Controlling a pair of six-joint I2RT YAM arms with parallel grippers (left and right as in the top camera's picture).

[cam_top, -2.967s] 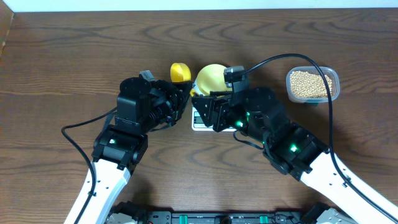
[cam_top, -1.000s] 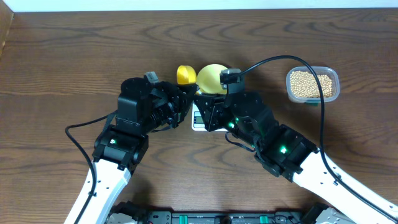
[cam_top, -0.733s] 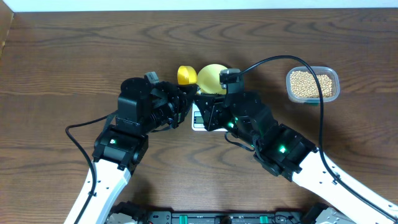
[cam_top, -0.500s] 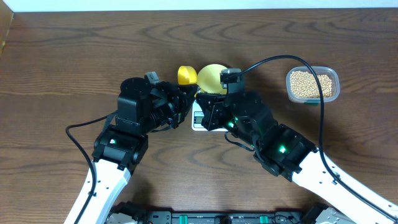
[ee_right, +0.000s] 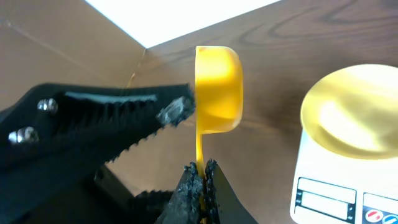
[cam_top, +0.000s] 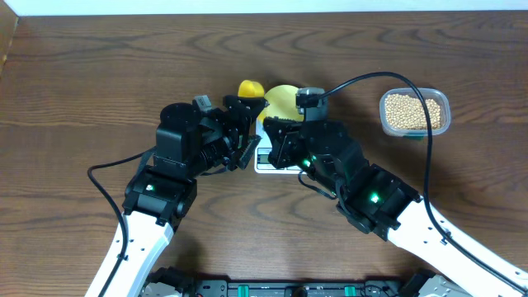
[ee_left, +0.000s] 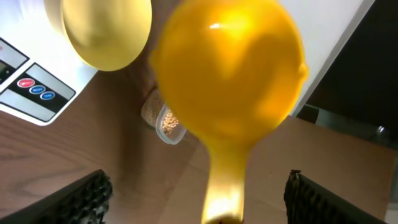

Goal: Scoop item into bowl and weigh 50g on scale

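Beans [cam_top: 408,110] lie well apart from both grippers, all of them in one clear tub [cam_top: 415,113] at the far right of the table [cam_top: 99,82], too many to count.

Nearest the wrists, the right gripper [ee_right: 200,171] is pinched tight on the thin handle of a bright yellow scoop [ee_right: 217,87], holding it low on the stem with the cup standing above the fingertips and turned on edge. The left gripper [ee_left: 196,198] stands wide, its two black fingers [ee_left: 81,199] set far out on either side of the handle and clear of it in the left wrist view. From the right wrist, one serrated left finger reaches in close beside the cup; whether it touches cannot be told.

Just beyond the scoop sits one white scale [ee_right: 329,199], its front panel and coloured buttons facing the arms. One pale yellow bowl [ee_right: 354,112] rests on its platform, upright, just to the right of the scoop's cup. From overhead the scoop's cup and the bowl lie side by side at the far edge of the scale, with both grippers meeting just in front of them and covering much of the scale.

In all there are one scoop, one bowl, one scale, one tub and two grippers. The right arm and its looping black cable [cam_top: 371,78] lie between the bowl and the tub.
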